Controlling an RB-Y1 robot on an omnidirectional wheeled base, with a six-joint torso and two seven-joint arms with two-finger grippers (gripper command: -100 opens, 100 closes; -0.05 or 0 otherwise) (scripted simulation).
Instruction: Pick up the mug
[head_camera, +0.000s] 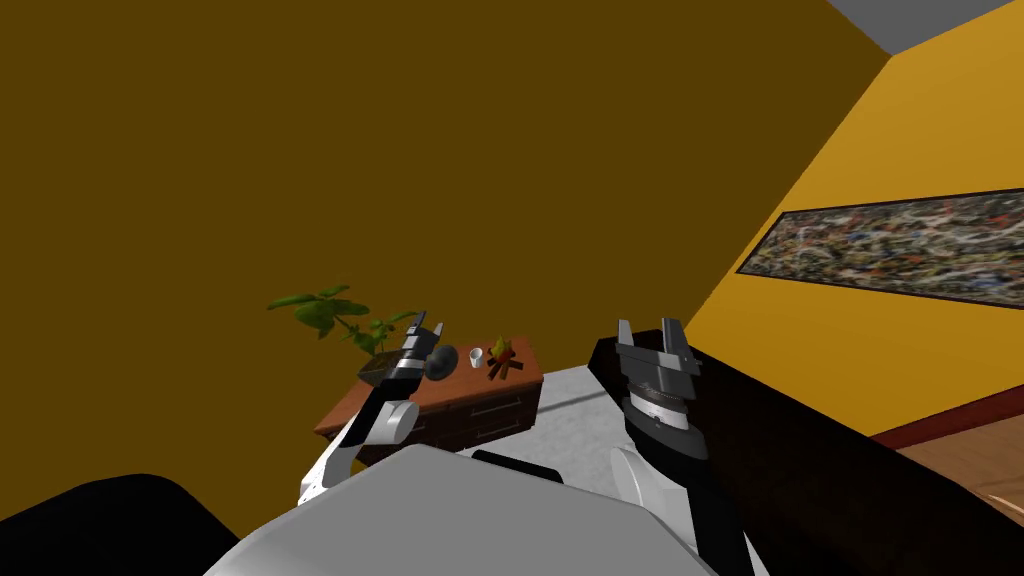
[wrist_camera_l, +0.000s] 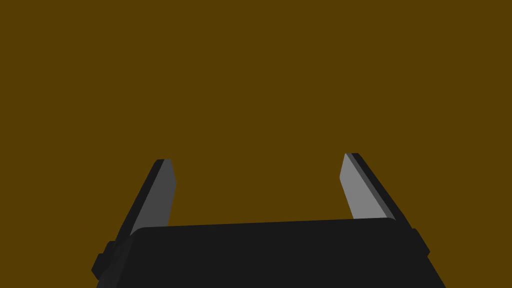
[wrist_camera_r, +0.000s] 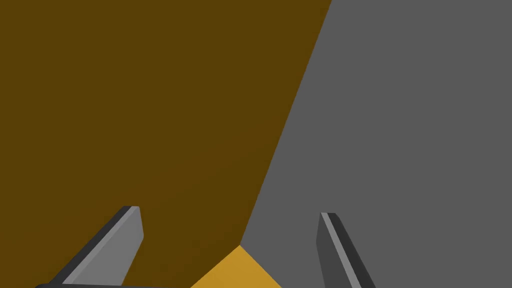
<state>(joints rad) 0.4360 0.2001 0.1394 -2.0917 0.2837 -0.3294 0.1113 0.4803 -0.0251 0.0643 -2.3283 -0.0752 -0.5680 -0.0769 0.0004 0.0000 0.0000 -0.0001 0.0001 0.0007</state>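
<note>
A small white mug (head_camera: 476, 357) stands on a low brown wooden cabinet (head_camera: 400, 400) against the far wall in the head view. My left gripper (head_camera: 429, 322) is raised in front of the cabinet's left part, left of the mug and apart from it. Its fingers (wrist_camera_l: 159, 195) stand open with nothing between them. My right gripper (head_camera: 650, 329) is held up to the right of the cabinet, in front of a dark sofa. The right fingers (wrist_camera_r: 125, 240) are open and empty too.
On the cabinet, a potted green plant (head_camera: 335, 315) sits at the left, a dark round object (head_camera: 441, 361) beside the mug, and a small orange and yellow ornament (head_camera: 503, 357) to the mug's right. A dark sofa (head_camera: 800, 450) runs along the right. A long painting (head_camera: 900, 245) hangs on the yellow wall.
</note>
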